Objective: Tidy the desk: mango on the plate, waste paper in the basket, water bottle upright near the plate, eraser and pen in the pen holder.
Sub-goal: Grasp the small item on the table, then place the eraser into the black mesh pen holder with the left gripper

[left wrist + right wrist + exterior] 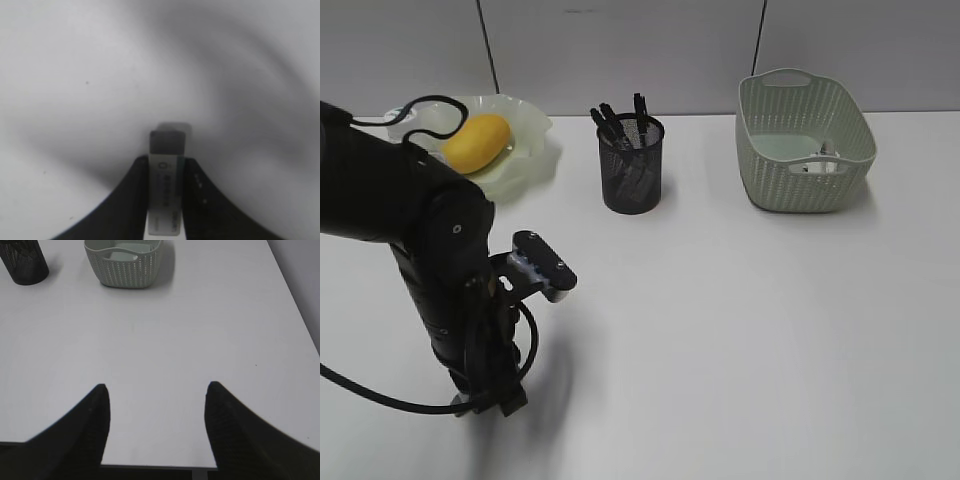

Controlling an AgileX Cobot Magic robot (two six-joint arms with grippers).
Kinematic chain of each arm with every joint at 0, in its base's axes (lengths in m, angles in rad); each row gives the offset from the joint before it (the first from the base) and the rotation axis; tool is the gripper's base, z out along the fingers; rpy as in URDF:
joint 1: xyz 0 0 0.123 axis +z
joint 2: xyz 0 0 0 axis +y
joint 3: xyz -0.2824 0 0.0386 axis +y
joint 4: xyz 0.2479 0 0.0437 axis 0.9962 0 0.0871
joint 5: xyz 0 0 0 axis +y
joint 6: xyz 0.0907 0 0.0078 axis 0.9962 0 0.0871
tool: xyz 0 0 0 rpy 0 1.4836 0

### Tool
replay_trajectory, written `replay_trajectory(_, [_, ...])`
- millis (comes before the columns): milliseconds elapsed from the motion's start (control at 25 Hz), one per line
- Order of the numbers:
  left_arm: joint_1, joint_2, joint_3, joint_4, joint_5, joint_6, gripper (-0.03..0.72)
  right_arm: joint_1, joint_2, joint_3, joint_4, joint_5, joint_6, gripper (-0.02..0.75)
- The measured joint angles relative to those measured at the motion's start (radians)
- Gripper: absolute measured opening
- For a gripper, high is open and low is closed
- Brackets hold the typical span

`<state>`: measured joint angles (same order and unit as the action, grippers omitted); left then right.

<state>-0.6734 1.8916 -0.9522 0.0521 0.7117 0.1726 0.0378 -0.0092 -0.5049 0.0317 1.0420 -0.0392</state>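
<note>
My left gripper [167, 162] is shut on a white eraser with a grey tip [168, 142] and points down at the white desk [720, 320]. In the exterior view the left gripper [486, 402] is low at the front left. The yellow mango [477, 142] lies on the ruffled green plate [525, 128]. The black mesh pen holder [632, 165] holds pens. A white scrap of waste paper [820, 160] lies in the green basket [805, 190]. My right gripper [156, 387] is open and empty over the desk's front edge. The water bottle is out of view.
The left arm [410, 210] stands between the plate and the front edge, with a cable looping over the plate. In the right wrist view the basket [122, 267] and pen holder [22, 262] are far ahead, and the desk's right edge [300, 315] is near.
</note>
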Motion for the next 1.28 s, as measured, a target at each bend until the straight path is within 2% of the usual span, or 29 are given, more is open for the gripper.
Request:
replay_trajectory(240, [-0.006,-0.054,0.006,-0.028,0.023,-0.013,0.157,0.000,0.000,0.000,0.000,0.000,0.000,0.478])
replay_trajectory(400, [-0.005,-0.221,0.007,-0.052,-0.011,-0.108,0.157,0.000,0.000,0.000,0.000,0.000,0.000,0.478])
replay_trajectory(600, [0.020,-0.343,-0.029,-0.119,-0.254,-0.173,0.157,0.000,0.000,0.000,0.000,0.000,0.000,0.478])
replay_trajectory(960, [0.087,-0.272,-0.062,-0.250,-0.859,-0.184,0.157,0.000,0.000,0.000,0.000,0.000,0.000,0.478])
replay_trajectory(1120, [0.096,-0.167,-0.126,-0.250,-0.976,-0.184,0.157,0.000,0.000,0.000,0.000,0.000,0.000,0.478])
replay_trajectory(1280, [0.101,-0.056,-0.245,-0.218,-1.003,-0.184,0.157,0.000,0.000,0.000,0.000,0.000,0.000,0.478])
